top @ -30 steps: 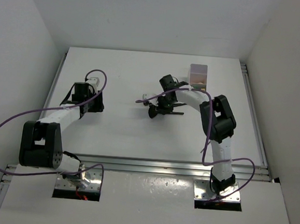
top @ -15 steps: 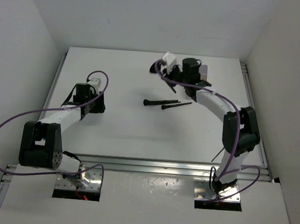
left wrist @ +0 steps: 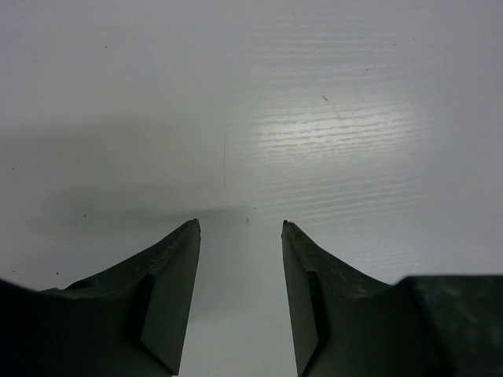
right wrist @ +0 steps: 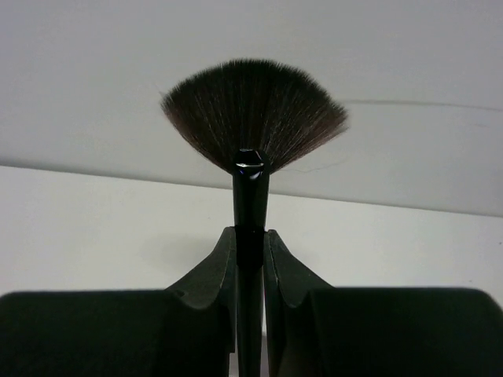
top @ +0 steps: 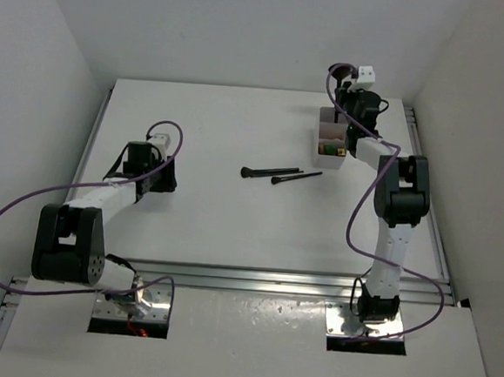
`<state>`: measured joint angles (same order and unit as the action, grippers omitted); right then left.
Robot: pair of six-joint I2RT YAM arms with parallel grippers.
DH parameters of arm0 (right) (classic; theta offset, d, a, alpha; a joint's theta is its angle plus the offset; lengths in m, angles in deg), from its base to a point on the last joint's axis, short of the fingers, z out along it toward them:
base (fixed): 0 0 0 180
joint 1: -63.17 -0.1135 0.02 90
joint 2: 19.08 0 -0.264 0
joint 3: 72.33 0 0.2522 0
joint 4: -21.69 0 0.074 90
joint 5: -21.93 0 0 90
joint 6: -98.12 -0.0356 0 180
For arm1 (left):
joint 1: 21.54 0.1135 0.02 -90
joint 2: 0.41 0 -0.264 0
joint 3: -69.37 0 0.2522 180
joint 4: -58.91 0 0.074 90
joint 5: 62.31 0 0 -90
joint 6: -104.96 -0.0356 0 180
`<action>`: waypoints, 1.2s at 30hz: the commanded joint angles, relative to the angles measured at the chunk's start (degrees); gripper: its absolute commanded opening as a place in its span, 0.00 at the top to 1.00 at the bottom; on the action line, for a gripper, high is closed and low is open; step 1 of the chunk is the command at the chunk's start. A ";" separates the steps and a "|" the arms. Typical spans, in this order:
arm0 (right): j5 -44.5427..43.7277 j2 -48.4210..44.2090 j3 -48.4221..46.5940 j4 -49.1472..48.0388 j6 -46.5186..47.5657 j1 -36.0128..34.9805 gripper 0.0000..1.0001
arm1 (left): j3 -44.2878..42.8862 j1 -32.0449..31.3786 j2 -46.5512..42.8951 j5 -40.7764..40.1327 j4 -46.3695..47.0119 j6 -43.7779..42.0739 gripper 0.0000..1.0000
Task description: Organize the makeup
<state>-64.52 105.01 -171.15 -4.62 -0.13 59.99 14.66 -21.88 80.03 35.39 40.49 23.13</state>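
The right gripper (right wrist: pixel 250 239) pinches the fan brush (right wrist: pixel 253 114) by its handle over the box (top: pixel 321 135) at the far right corner of the table (top: pixel 197 219). Released off-centre, the brush could catch the rim and fall outside.

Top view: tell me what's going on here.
The right arm's jaws are shut on a fan brush, held raised by the translucent compartment box at the table's far right. Two thin black brushes lie mid-table. The left arm's jaws stand open and empty, low over the table.
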 commanded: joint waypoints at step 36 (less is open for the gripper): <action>-21.24 -57.11 38.19 81.80 -20.83 14.68 0.13 | -2.12 -0.89 2.17 -0.41 0.18 -4.12 0.48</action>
<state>-88.00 48.69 -137.77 55.48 -12.46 70.35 14.18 -22.28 81.70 35.17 40.44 20.81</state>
